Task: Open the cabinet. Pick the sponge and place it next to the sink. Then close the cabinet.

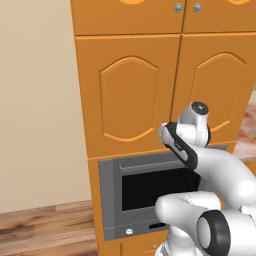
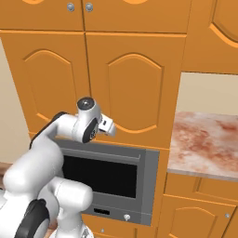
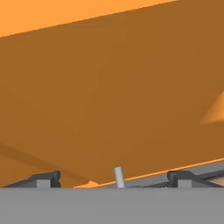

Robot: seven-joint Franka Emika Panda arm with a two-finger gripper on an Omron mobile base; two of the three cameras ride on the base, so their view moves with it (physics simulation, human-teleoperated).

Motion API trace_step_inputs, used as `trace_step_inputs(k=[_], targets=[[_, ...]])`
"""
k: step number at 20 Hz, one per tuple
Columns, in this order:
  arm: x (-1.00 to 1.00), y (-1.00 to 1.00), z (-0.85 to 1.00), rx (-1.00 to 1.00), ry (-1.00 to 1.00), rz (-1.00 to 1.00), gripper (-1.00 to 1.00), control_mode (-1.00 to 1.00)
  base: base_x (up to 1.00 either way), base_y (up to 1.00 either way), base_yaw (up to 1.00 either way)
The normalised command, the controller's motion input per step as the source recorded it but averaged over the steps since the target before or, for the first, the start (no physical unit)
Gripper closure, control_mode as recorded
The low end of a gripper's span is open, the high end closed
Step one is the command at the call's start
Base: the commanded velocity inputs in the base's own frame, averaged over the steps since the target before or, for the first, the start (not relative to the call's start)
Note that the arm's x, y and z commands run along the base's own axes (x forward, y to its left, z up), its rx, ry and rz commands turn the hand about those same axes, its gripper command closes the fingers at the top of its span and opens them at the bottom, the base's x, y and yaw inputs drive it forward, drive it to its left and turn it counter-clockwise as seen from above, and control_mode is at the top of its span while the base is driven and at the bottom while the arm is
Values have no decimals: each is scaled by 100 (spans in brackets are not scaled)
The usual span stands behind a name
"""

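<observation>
The cabinet (image 1: 130, 95) (image 2: 125, 79) is the tall orange cupboard, and both arched doors are shut. My gripper (image 2: 111, 128) reaches toward the bottom of the right door, just above the oven. In the hand view the gripper (image 3: 113, 179) is open against the orange door panel. A small silver knob (image 3: 118, 176) stands between its two dark fingertips (image 3: 43, 179), and neither tip touches it. In the left base view my own wrist (image 1: 197, 122) covers the fingers. The sponge is hidden and the sink is out of view.
A grey oven (image 1: 145, 192) (image 2: 111, 174) sits directly under the cabinet doors. Shorter orange doors with silver knobs (image 1: 178, 7) are above. A reddish marble counter (image 2: 204, 139) lies to the right, with low orange doors (image 2: 200, 214) beneath it. A beige wall (image 1: 35, 100) is on the left.
</observation>
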Motion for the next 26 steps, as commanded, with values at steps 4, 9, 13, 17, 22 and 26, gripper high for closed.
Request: trace_step_inputs(k=[4, 9, 13, 17, 22, 26], targets=[[15, -5, 0, 0, 12, 0, -100, -100, 0, 0, 0], [0, -21, -12, 0, 2, 0, -100, -100, 0, 0, 0], [0, -23, -37, 0, 0, 0, -100, -100, 0, 0, 0], [0, -7, -23, 0, 0, 0, -100, -100, 0, 0, 0], [6, 0, -13, 0, -1, 0, -100, -100, 0, 0, 0], [13, 0, -1, 0, -4, 0, -100, -100, 0, 0, 0]])
